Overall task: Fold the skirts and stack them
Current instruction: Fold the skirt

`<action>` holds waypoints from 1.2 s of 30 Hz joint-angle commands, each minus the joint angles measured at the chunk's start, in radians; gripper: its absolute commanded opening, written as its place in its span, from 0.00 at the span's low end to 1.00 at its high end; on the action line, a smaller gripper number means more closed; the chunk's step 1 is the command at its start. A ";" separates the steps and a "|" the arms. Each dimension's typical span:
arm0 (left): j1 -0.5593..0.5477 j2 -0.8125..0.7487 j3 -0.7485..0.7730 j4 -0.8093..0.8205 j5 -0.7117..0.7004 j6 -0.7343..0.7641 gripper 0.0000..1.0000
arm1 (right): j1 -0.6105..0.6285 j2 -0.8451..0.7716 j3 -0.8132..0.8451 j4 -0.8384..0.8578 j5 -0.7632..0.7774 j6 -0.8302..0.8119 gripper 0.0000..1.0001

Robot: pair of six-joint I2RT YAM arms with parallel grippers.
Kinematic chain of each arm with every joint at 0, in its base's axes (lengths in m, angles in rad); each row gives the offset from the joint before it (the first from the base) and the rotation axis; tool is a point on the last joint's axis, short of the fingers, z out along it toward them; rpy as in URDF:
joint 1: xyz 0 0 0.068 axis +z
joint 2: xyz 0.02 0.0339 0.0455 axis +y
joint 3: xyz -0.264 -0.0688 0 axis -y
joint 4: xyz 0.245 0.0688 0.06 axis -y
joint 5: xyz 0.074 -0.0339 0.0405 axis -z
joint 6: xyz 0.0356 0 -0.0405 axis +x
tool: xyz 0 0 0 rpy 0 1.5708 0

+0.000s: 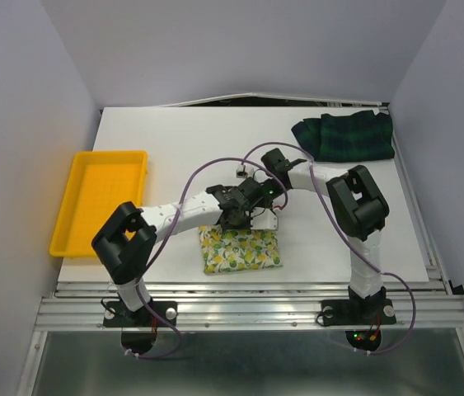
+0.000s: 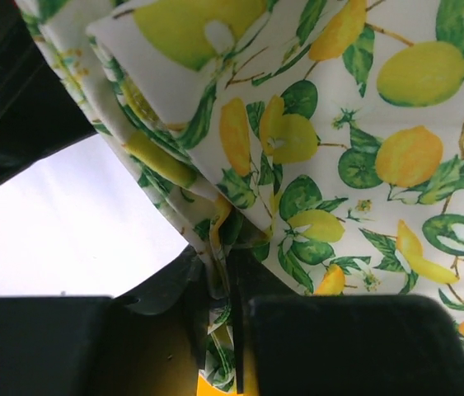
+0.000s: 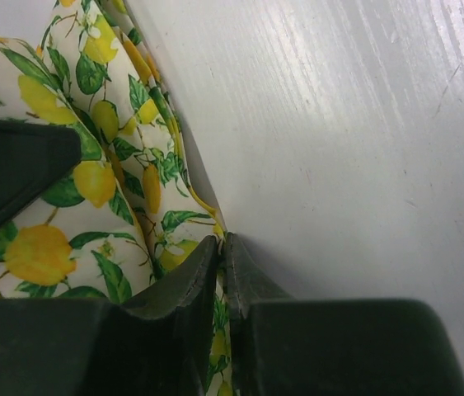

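Only my right grip is locked! My left fingers [image 2: 170,289] are easing open on a bunched fold of the lemon skirt [image 1: 241,250]. My right fingers [image 3: 184,280] are nipped shut on its thin edge, right where cloth meets the table [image 1: 174,140]. The skirt lies as a squarish packet near the table's front edge, between my two bases. The plaid skirt [image 1: 347,136] lies flat in the far right corner, well apart, and by the look of it already folded.

Here's the danger: this printed cloth looks light and smooth, and the layers are stacked loosely. If either grip has caught only the top ply, I'd expect the fold to peel open as I move. An uneven pull between my two arms would skew the packet. My wrists are also crowded together over the far edge, so a bump is possible.

The plaid looks thicker and darker, so it likely resists a crisp crease. The table is hard, white and faintly streaked, and the yellow tray [image 1: 104,155] at left is rigid, rimmed plastic.
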 commanded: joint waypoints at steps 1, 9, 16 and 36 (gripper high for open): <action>0.005 -0.097 -0.025 0.130 -0.058 -0.009 0.40 | 0.014 0.026 -0.019 0.007 0.026 -0.007 0.15; 0.006 -0.300 -0.060 0.173 -0.054 -0.038 0.59 | 0.014 0.030 -0.013 -0.002 0.049 -0.019 0.15; 0.015 -0.403 -0.129 0.139 0.061 -0.164 0.55 | 0.014 0.032 0.013 -0.018 0.074 -0.022 0.15; 0.015 -0.042 -0.231 0.219 0.271 -0.301 0.40 | -0.115 0.010 0.231 -0.086 0.316 0.155 0.31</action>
